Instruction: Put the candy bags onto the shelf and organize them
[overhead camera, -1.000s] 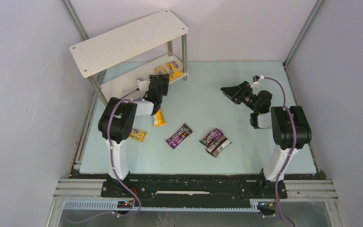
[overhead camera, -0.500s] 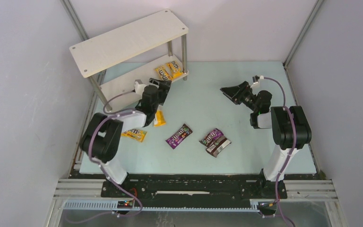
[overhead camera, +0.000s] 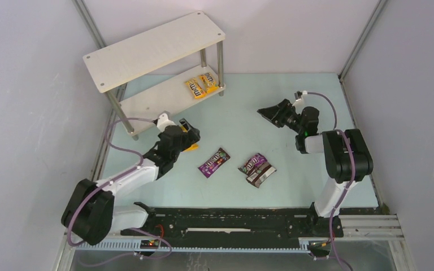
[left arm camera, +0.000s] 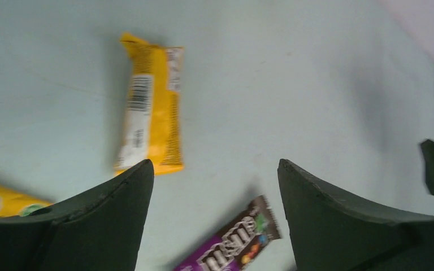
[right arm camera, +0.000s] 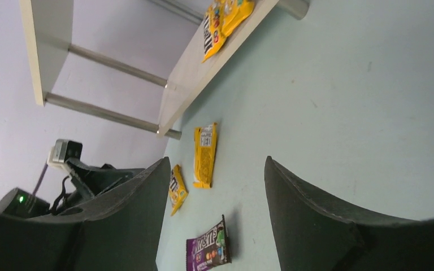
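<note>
Since the earlier frame the left arm has stretched and swung out toward the near-left corner. The left gripper [overhead camera: 190, 133] has come away from the shelf [overhead camera: 152, 49] and now hangs over the open table. The right gripper [overhead camera: 264, 113] has edged slightly toward the left.

Surface: pale blue-green table [overhead camera: 248, 96], matte, lightly scuffed in the wrist views. Plain pale grey walls [overhead camera: 28, 113] close it in on three sides, with metal frame posts [overhead camera: 361, 39] in the far corners. The shelf stands at the far left, set at an angle.

On the shelf's lower board, at its right end, lie a yellow shelf packet [overhead camera: 194, 88] and its yellow neighbour [overhead camera: 208, 83], side by side.

Left jaws: spread wide, holding nothing. The third yellow packet [left arm camera: 150, 127] lies flat on the table, barcode side up, just beyond the left finger's tip and off-centre of the gap. The fourth yellow packet [left arm camera: 3, 200] peeks out beside that same finger. In the top view it is hidden under the arm. The purple packet [left arm camera: 231, 245] lies near, under the gap between the fingers.

Right jaws: spread, empty, tilted toward the left and well apart from every packet. The second purple packet [overhead camera: 253, 164] and the dark brown packet [overhead camera: 261, 175] lie touching at mid-table, near the right arm's side.
</note>
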